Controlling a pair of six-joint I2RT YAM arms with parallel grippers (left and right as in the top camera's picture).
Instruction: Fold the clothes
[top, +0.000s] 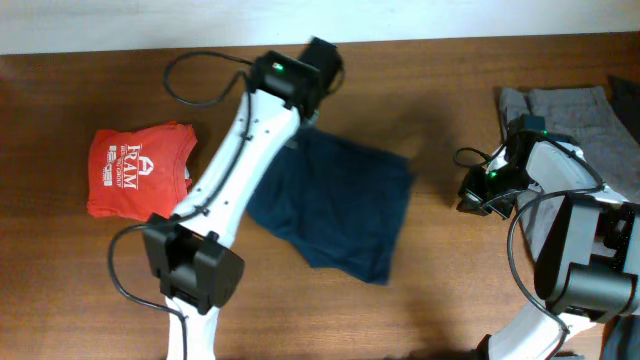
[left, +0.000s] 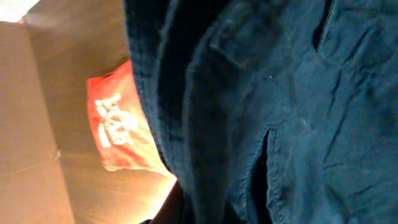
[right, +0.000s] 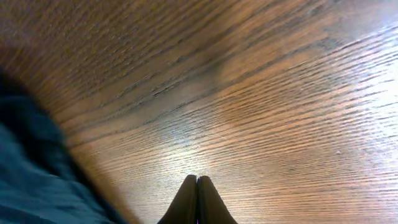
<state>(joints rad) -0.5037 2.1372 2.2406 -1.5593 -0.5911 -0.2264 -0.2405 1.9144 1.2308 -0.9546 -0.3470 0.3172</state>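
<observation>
The left pincer (top: 310, 97) grips the far edge of the shorts (top: 335, 205), while the right pincer (right: 198, 185) sits closed and empty over the surface (right: 267, 93) to their right.

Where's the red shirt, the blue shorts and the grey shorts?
red T-shirt (top: 127, 165): overhead view, on its white print.
navy shorts (top: 345, 205): overhead view, middle of the fabric.
grey shorts (top: 585, 115): overhead view, bare upper fabric.
</observation>
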